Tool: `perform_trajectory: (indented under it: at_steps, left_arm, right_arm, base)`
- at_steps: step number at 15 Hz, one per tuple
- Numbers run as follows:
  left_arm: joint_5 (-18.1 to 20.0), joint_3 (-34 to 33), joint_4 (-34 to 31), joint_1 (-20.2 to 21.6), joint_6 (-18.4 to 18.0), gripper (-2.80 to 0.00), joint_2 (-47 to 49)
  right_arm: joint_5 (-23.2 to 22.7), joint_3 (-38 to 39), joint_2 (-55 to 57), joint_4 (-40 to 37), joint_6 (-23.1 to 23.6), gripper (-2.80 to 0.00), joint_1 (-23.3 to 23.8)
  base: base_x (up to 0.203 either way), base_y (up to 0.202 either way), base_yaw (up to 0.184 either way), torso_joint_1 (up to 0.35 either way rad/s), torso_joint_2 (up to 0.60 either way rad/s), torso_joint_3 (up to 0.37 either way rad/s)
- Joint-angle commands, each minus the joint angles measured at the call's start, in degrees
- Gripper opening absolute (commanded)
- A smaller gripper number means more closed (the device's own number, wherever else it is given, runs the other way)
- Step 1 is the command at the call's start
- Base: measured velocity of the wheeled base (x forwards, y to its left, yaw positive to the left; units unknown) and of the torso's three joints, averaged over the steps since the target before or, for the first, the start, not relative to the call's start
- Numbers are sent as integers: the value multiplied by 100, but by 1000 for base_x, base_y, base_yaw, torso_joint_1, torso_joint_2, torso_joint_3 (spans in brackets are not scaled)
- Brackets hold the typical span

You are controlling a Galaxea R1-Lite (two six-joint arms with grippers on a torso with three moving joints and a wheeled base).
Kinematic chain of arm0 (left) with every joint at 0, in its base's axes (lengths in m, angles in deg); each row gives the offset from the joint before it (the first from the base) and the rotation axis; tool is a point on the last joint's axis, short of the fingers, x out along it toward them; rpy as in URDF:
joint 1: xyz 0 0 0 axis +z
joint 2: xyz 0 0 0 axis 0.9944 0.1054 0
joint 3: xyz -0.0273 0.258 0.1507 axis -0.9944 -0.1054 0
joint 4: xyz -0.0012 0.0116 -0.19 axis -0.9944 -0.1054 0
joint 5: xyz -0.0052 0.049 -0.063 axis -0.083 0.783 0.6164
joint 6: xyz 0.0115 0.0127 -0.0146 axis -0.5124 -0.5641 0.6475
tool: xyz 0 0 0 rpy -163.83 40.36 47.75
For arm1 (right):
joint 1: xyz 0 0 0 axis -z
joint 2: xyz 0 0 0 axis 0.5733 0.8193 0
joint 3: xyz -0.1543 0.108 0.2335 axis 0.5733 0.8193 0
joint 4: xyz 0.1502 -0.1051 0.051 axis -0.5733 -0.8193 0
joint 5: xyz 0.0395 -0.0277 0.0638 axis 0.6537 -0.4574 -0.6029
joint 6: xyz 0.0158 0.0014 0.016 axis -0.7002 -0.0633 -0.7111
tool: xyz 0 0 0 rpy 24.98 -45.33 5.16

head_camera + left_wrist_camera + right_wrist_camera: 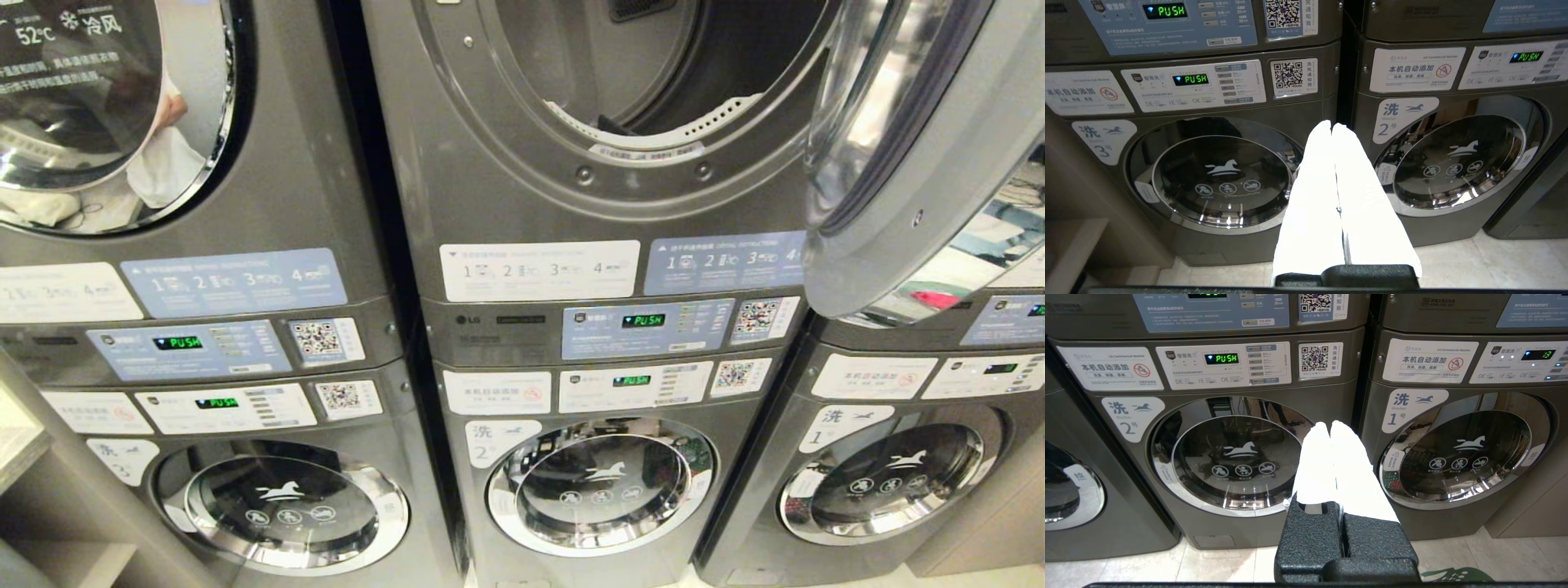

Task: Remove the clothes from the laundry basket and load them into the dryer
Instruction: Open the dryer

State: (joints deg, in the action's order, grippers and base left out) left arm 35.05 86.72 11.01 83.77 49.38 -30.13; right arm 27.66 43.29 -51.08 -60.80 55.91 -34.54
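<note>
Neither of my arms shows in the head view. In the left wrist view my left gripper (1332, 126) sits at the frame's centre, its white fingers (1314, 196) pressed flat together, pointing level. In the right wrist view my right gripper (1330, 425) sits mid-frame, likewise closed, empty, white fingers (1351, 477) touching along their length.

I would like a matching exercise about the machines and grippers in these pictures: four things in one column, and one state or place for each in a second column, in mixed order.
Things:
1. middle dryer door
2. left gripper
3. washer number 1 display
4. left dryer door

States:
A. shut, holding nothing
B. swung open toward the right
C. closed, with reflections in its glass
D. shows digits rather than PUSH

Pairs: 1-B, 2-A, 3-D, 4-C
</note>
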Motion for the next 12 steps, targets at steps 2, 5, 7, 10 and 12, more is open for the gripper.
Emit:
perform_trajectory:
  at_steps: [2, 5, 7, 10, 12]
  left_arm:
    - [91, 0, -9, 1, -287, -280, -2]
    - [94, 0, -9, 1, -291, -280, -2]
    - [94, 0, -9, 1, -291, -280, -2]
    - [94, 0, -9, 1, -291, -280, -2]
    - [94, 0, -9, 1, -291, -280, -2]
  right_arm:
    - [0, 0, -11, -1, -3, -280, 0]
    - [0, 0, -11, -1, 2, -280, 0]
    - [0, -5, -11, -1, 2, -280, 0]
    - [0, -9, -11, -1, 2, -280, 0]
    - [0, -8, -11, -1, 2, -280, 0]
  base:
    - [0, 0, 0, 0, 0, 0]
    - [-17, -20, 0, 0, 1, 1]
    - [-145, -136, 1, 2, 11, 2]
    - [-199, -196, 3, -11, 5, 6]
    - [-197, -197, 3, 0, 3, 0]
